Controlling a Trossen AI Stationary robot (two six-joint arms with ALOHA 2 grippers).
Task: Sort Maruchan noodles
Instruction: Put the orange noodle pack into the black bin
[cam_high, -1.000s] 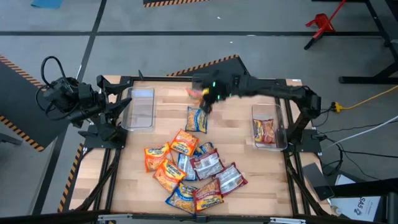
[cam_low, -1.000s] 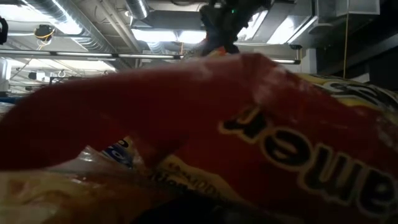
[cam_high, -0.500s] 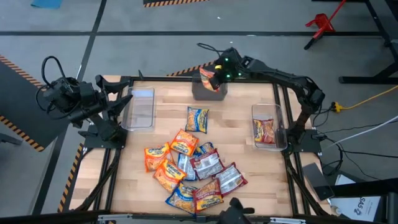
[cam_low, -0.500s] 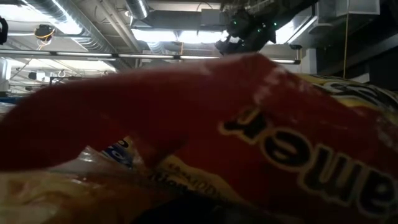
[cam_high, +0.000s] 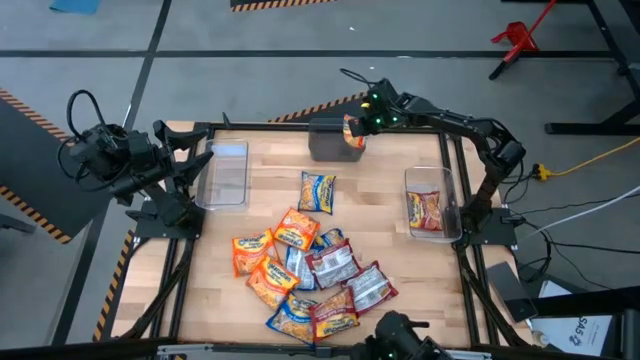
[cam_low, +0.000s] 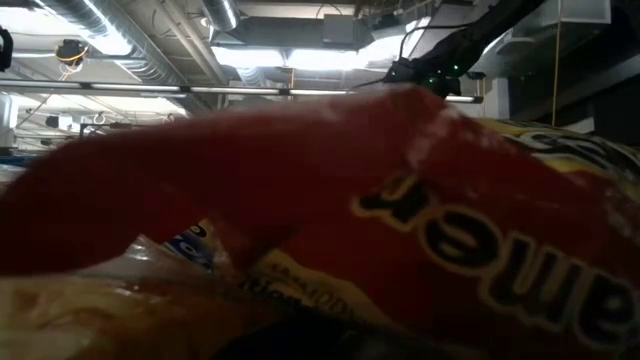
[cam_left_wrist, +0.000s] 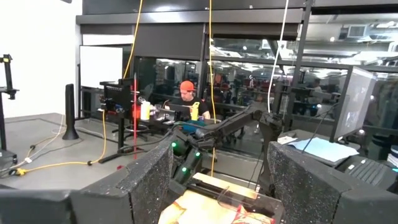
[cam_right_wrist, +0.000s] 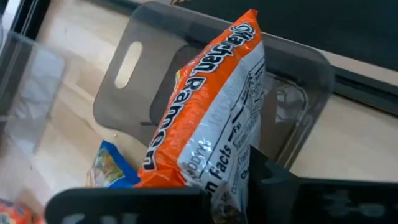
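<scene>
My right gripper (cam_high: 358, 124) is shut on an orange Maruchan noodle packet (cam_right_wrist: 205, 118) and holds it dipping into a grey see-through bin (cam_high: 330, 145) at the table's far edge. A pile of orange, red-and-silver and blue-and-yellow packets (cam_high: 305, 275) lies flat on the table's near middle. One blue-and-yellow packet (cam_high: 317, 192) lies apart, farther back. My left gripper (cam_left_wrist: 217, 186) waits open and raised at the table's left edge, touching nothing. My right gripper pinches the orange packet between its two fingers at one short end (cam_right_wrist: 233, 177). A dark finger (cam_right_wrist: 273, 180) lies on the printed back side. The fingers slant down from the table's right. The packet hangs down from them, its lower end dipping into the top of the bin.
A clear bin (cam_high: 224, 175) stands at the left. Another clear bin (cam_high: 445, 190) at the right holds a red packet (cam_high: 425, 210). A red packet (cam_low: 300, 200) right against the low camera fills that view. People sit at desks (cam_left_wrist: 186, 99) beyond the table.
My right gripper has carried the orange packet from above the lone blue-and-yellow packet toward the table's far edge and a little right, sinking and rolling at the wrist. The packet now hangs into the top of the far bin.
</scene>
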